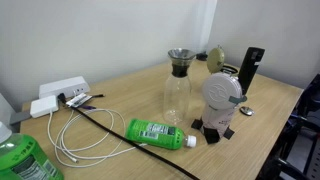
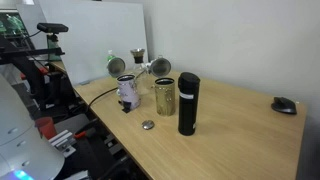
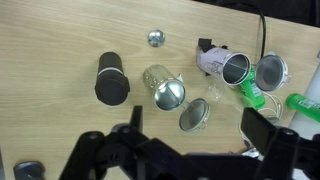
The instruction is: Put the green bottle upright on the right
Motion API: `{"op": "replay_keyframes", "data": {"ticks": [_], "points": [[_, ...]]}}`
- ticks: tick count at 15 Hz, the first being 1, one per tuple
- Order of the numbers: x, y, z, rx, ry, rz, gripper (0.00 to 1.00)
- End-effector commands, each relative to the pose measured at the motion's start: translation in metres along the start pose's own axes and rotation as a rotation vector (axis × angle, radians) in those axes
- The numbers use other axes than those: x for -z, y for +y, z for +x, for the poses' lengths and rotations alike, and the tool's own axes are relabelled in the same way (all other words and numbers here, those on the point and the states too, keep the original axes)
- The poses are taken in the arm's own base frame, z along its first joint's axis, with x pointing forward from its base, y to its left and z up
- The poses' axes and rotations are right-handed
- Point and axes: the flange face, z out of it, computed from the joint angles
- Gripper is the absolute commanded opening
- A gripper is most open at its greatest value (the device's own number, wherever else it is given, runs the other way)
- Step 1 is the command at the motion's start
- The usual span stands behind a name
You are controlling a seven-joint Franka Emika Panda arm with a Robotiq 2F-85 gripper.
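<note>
The green bottle [image 1: 158, 133] lies on its side on the wooden table [image 1: 120, 125], in front of the glass carafe, its pale cap pointing toward the pale pink canister. The wrist view shows only part of the green bottle [image 3: 256, 96], at the right, partly behind the canister's open lid. My gripper [image 3: 197, 115] hangs high above the table with both dark fingers wide apart and nothing between them. It stands over the group of metal things, left of the bottle in the wrist view. Neither exterior view shows it.
Around the bottle stand a glass carafe [image 1: 180, 85], a pale pink canister [image 1: 222, 95], a black cylinder [image 2: 188, 103], a metal tin [image 2: 164, 96] and a small metal cap [image 2: 148, 125]. A power strip [image 1: 60, 92] with cables lies beside it. A large translucent green bottle [image 1: 25, 160] and a mouse [image 2: 285, 105] sit at table ends.
</note>
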Motion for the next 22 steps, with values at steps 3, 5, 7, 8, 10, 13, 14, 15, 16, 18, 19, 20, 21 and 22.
{"op": "replay_keyframes", "data": {"ticks": [3, 5, 7, 8, 10, 13, 14, 15, 16, 18, 19, 20, 21, 22], "points": [[-0.003, -0.014, 0.008, 0.073, -0.003, -0.011, 1.00], [-0.007, -0.036, 0.016, 0.174, -0.008, -0.015, 1.00], [-0.016, -0.063, 0.027, 0.285, -0.019, -0.003, 1.00], [-0.021, -0.078, 0.031, 0.343, -0.026, 0.001, 1.00], [-0.034, -0.104, 0.040, 0.438, -0.037, 0.010, 1.00], [-0.052, -0.139, 0.045, 0.564, -0.041, 0.050, 1.00], [-0.053, -0.143, 0.049, 0.562, -0.002, 0.047, 1.00], [-0.050, -0.143, 0.049, 0.523, -0.057, 0.043, 1.00], [-0.052, -0.147, 0.051, 0.535, -0.042, 0.040, 1.00], [-0.052, -0.145, 0.052, 0.541, -0.033, 0.038, 1.00], [-0.052, -0.145, 0.051, 0.543, -0.030, 0.038, 1.00], [-0.051, -0.145, 0.051, 0.543, -0.029, 0.038, 1.00], [-0.051, -0.145, 0.051, 0.544, -0.028, 0.038, 1.00], [-0.051, -0.145, 0.051, 0.544, -0.028, 0.038, 1.00]]}}
